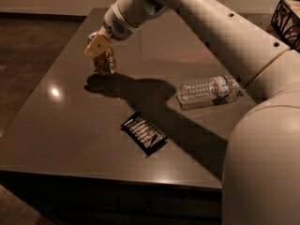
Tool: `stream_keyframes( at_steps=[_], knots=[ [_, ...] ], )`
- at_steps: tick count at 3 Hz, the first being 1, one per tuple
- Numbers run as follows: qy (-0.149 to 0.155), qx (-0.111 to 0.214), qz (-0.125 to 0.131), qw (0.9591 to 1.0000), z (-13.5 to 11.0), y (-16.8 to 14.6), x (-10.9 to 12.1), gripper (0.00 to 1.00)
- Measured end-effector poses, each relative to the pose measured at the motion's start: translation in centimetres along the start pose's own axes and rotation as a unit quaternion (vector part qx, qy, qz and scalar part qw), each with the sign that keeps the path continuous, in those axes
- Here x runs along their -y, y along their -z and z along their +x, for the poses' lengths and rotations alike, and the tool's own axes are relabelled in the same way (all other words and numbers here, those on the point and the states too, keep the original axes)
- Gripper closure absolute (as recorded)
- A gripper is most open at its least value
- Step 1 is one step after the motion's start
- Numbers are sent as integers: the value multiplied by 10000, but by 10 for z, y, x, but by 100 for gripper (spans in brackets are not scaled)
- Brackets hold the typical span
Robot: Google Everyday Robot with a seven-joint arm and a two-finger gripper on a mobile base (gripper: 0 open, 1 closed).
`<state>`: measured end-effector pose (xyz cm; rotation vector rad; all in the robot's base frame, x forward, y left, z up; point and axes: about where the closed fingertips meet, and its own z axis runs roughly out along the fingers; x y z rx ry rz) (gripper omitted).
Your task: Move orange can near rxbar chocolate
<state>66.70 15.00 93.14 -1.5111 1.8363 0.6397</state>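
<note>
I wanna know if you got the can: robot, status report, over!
Gripper at top of orange can, far side of table. Rxbar chocolate flat, apart, nearer front edge. Water bottle lying on its side, off the path.

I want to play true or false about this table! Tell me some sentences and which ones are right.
1. The water bottle lies on its side. True.
2. The orange can touches the rxbar chocolate. False: they are apart, with the can farther back on the table.
3. The gripper is at the orange can. True.
4. The gripper is over the water bottle. False: the bottle lies by itself, away from the gripper.
</note>
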Motion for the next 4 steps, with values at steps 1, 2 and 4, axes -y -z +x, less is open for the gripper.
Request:
stream_keyframes(
  at_steps=[1,2,4],
  knots=[
    [257,148,-68,9995,-19,45,-5,100],
    [574,301,-95,9979,-38,85,-12,100],
    [793,441,-60,9959,-50,113,-17,100]
  ],
)
